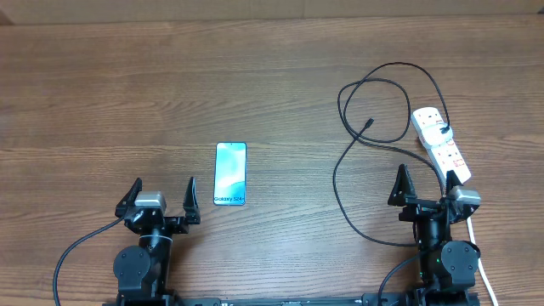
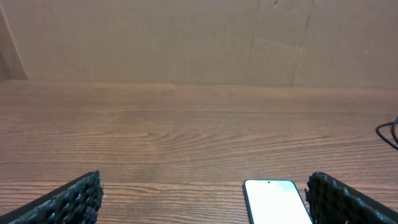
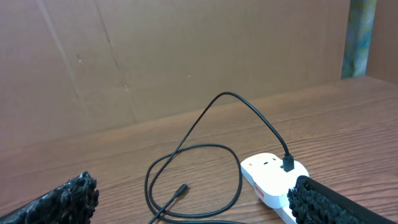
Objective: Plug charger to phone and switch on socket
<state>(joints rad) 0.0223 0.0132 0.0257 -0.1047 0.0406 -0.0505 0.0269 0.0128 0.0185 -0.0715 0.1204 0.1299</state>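
Note:
The phone [image 1: 230, 173] lies flat on the table, screen up, just right of my left gripper [image 1: 161, 197], which is open and empty; its top edge shows in the left wrist view [image 2: 273, 199]. The black charger cable [image 1: 340, 183] loops across the right side, its free connector tip [image 1: 368, 124] lying on the wood, also in the right wrist view [image 3: 182, 188]. Its plug [image 1: 445, 129] sits in the white socket strip [image 1: 440, 143], seen in the right wrist view [image 3: 273, 174]. My right gripper [image 1: 425, 189] is open and empty, just near of the strip.
A brown cardboard wall [image 2: 199, 37] stands at the table's far edge. The strip's white cord [image 1: 481, 255] runs down beside the right arm. The wooden table [image 1: 110, 102] spreads to the left and the far side.

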